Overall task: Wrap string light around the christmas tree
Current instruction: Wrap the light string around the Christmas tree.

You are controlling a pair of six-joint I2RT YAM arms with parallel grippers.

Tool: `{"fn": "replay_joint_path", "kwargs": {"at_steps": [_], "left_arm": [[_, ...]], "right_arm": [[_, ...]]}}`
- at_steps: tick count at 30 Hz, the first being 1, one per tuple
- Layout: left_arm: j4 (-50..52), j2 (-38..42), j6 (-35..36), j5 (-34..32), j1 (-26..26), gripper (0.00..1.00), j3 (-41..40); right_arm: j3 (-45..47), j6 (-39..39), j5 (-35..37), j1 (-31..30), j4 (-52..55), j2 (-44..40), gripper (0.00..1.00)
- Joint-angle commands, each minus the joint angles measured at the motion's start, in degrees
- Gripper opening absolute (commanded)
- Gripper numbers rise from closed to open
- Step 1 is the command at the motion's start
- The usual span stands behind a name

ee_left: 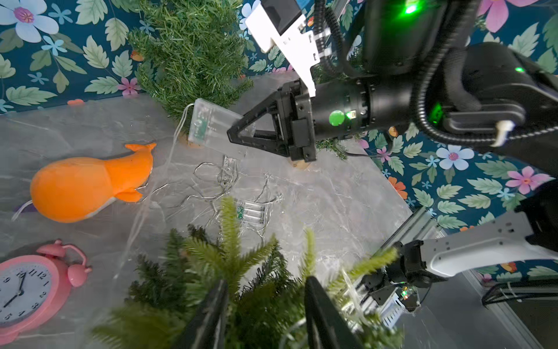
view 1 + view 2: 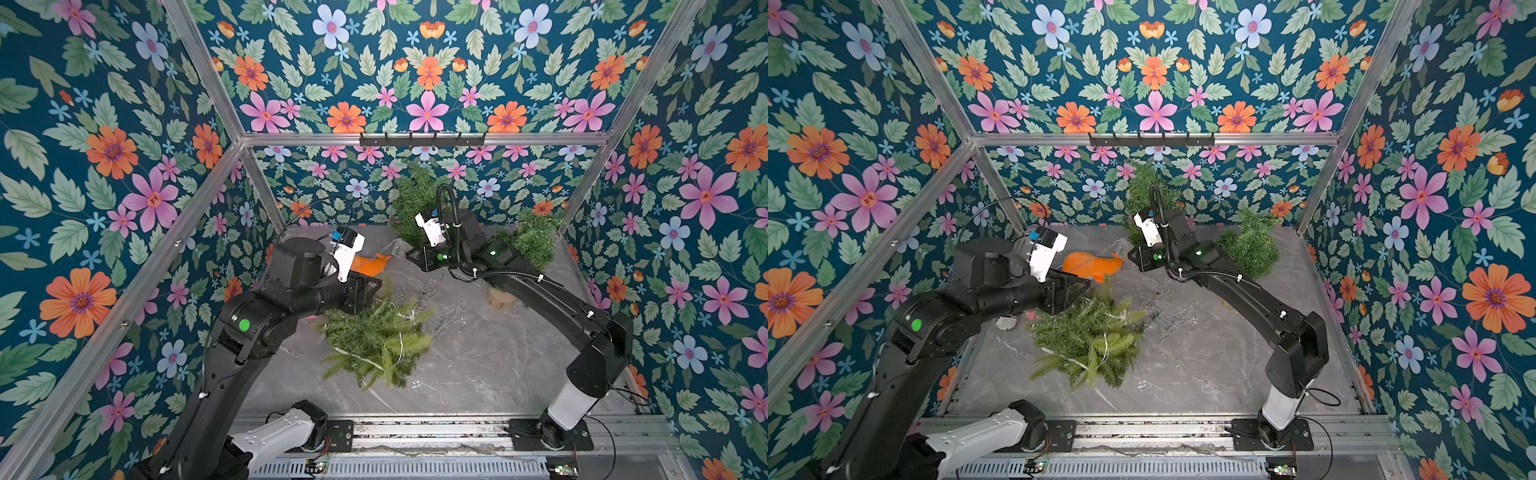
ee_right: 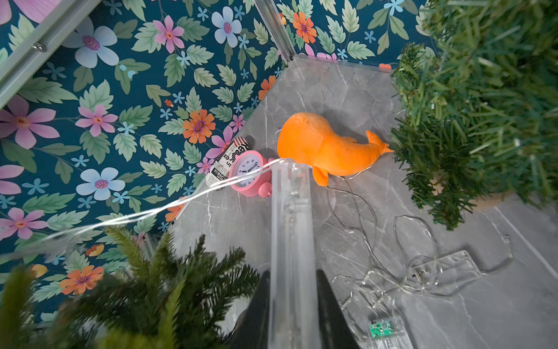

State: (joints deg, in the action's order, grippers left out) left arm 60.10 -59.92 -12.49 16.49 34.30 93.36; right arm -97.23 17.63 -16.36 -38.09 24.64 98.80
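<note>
The christmas tree (image 2: 374,336) (image 2: 1088,340) stands mid-table, with pale strands of the string light lying over its branches. My left gripper (image 2: 376,291) (image 1: 265,284) is at the tree's top, its jaws part open. My right gripper (image 2: 409,255) (image 3: 291,275) is raised behind the tree, shut on the string light's clear battery box (image 1: 208,124) (image 3: 290,226). The wire (image 3: 151,213) runs taut from the box down to the tree's branches (image 3: 169,287).
An orange plush whale (image 2: 370,264) (image 3: 326,145) lies behind the tree. A pink alarm clock (image 1: 27,287) and a printed can (image 3: 226,163) sit near the left wall. Two more small trees (image 2: 415,199) (image 2: 532,241) stand at the back. Loose light strings with battery boxes (image 1: 250,211) (image 3: 447,272) lie on the table.
</note>
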Motion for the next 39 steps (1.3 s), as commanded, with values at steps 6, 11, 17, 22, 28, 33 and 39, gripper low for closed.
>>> {"fn": "replay_joint_path", "kwargs": {"at_steps": [6, 11, 17, 22, 28, 33, 39], "left_arm": [[0.60, -0.46, 0.02, -2.97, 0.15, 0.64, 3.40], [-1.69, -2.07, -0.75, -3.80, 0.15, 0.64, 2.30], [-3.98, -0.56, 0.28, 1.65, 0.14, 0.68, -0.62], [-3.59, -0.97, 2.84, 0.03, 0.15, 0.73, -2.94], [-3.37, -2.64, 4.39, -0.09, 0.23, 0.76, -4.64], [-4.40, -2.79, 4.05, -1.30, 0.18, 0.77, -7.39], [-6.50, -2.17, 2.87, -2.95, 0.24, 0.65, -10.18]], "right_arm": [[-0.40, 0.26, 1.50, -0.01, 0.60, 1.11, 0.00], [-0.03, 0.64, 2.86, -0.05, 0.95, 1.46, 0.00], [0.79, 1.29, 4.18, -0.06, 0.78, 1.00, 0.00], [1.08, 1.63, 4.62, -0.06, 0.34, 0.14, 0.00], [2.80, 2.15, 5.14, -0.06, -0.39, -2.11, 0.00], [4.38, 2.38, 5.44, -0.01, -0.45, -3.23, 0.00], [6.49, 0.96, 7.68, -0.01, 0.90, -7.47, 0.00]]}}
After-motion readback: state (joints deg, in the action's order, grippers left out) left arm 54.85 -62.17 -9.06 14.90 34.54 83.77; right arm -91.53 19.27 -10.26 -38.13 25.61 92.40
